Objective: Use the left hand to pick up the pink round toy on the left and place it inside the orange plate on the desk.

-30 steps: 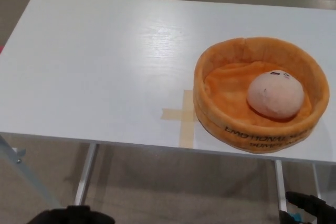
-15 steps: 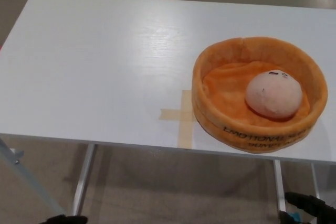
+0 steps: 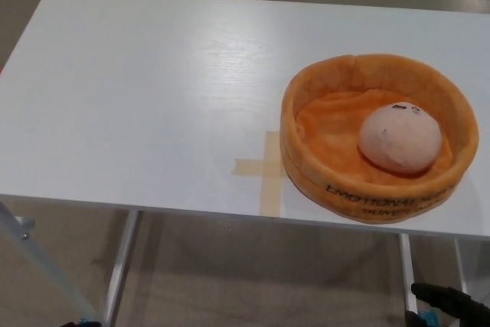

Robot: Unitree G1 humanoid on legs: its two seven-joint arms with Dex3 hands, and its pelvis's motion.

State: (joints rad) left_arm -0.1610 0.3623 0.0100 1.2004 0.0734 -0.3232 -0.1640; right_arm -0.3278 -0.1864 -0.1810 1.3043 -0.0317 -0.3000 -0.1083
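The pink round toy [image 3: 400, 138] is sitting inside the orange plate [image 3: 321, 178], toward its 3 o'clock side. The plate is resting on the white desk [image 3: 138, 89], at 3 o'clock from a tape cross [image 3: 264, 168]. The right hand [image 3: 452, 305] is showing at the frame's 5 o'clock corner; I cannot tell its finger spread. The left hand is out of view.

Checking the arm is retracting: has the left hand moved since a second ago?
Yes. It has dropped out of view below the table leg.
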